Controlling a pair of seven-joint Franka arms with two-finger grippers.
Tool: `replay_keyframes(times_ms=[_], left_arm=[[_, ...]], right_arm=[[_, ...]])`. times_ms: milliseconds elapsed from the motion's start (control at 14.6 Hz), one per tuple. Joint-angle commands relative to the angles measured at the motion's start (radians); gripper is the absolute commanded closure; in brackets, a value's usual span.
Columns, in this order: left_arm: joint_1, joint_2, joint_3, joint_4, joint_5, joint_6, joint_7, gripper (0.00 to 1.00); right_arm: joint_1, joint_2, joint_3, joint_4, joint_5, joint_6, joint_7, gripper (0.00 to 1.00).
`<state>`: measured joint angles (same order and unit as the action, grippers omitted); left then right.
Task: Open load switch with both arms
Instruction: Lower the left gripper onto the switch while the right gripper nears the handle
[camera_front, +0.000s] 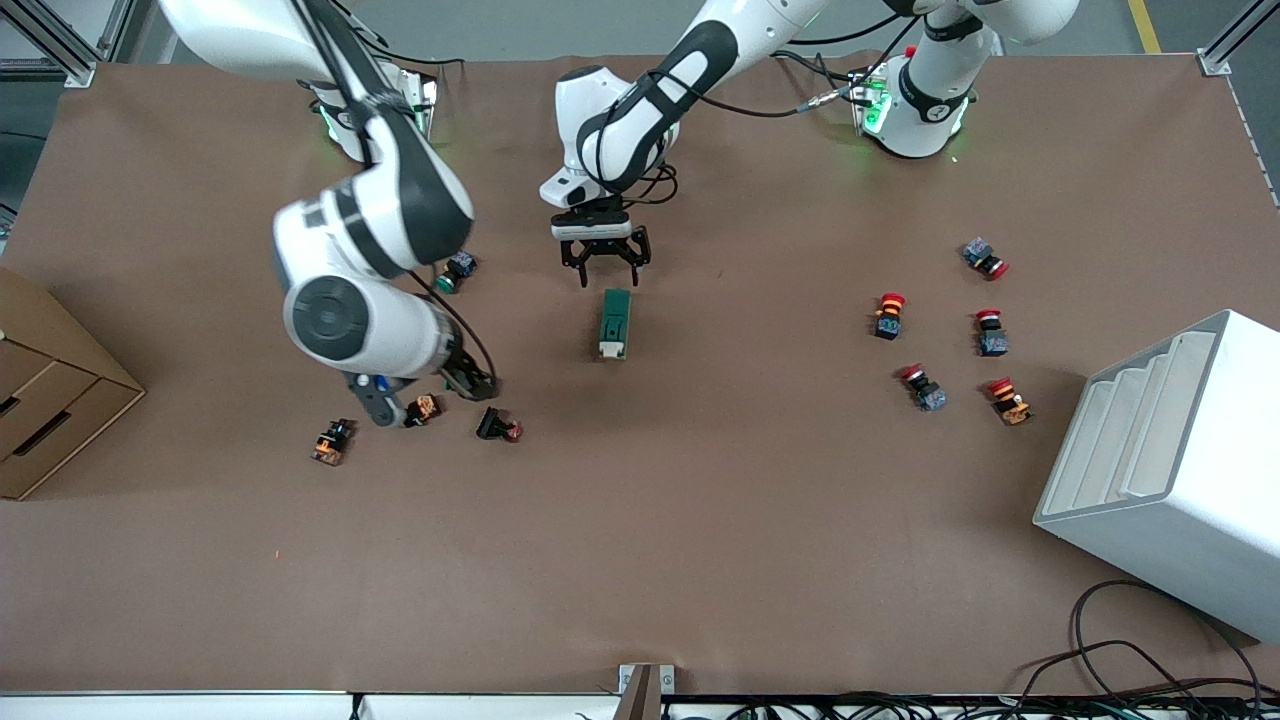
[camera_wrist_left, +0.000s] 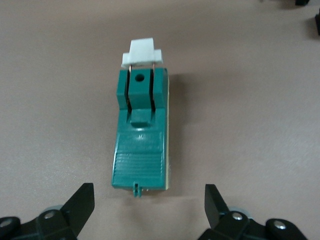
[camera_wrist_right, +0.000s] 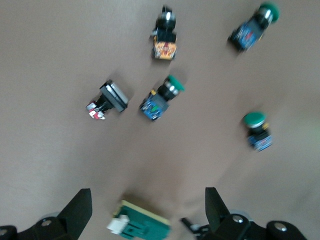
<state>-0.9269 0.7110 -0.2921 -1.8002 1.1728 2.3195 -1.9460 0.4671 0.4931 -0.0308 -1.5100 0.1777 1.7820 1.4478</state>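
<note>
**Both grippers spread, only the left over the switch**

The load switch (camera_front: 614, 323) lies mid-table, well away from every edge. Left gripper (camera_front: 604, 262) hangs spread just above it; right gripper (camera_wrist_right: 145, 212) hovers spread, empty, over the push-buttons (camera_wrist_right: 161, 97). The switch seems light, rigid, probably slippery: clamp the green sides, pull the white toggle (camera_wrist_left: 142, 53).

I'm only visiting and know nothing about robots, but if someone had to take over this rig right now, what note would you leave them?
Left gripper: open, hanging low just above the table at the end of the load switch farther from the front camera, touching nothing.
Right gripper: open and empty, up over the green push-buttons toward the right arm's end of the table.
Switch: lying flat mid-table, its white toggle at the end nearer the front camera.
Done: left arm lined up with the switch.
Left: neither arm has gripped it; hold the body, move the toggle.
</note>
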Motion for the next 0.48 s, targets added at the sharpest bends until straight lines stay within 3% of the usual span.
replay_keyframes(times_ms=[0,205,411], left_arm=[[0.003,-0.024,0.002,-0.076,0.152,0.026,-0.12,0.02],[0.005,-0.025,0.002,-0.111,0.29,0.054,-0.269,0.02],[0.003,-0.025,0.004,-0.126,0.35,0.051,-0.332,0.02]], right_arm=[[0.039,0.08,-0.009,0.017,0.066,0.072,0.171,0.0],[0.093,0.178,-0.008,0.066,0.082,0.118,0.327,0.0],[0.162,0.246,-0.006,0.088,0.089,0.157,0.401,0.0]])
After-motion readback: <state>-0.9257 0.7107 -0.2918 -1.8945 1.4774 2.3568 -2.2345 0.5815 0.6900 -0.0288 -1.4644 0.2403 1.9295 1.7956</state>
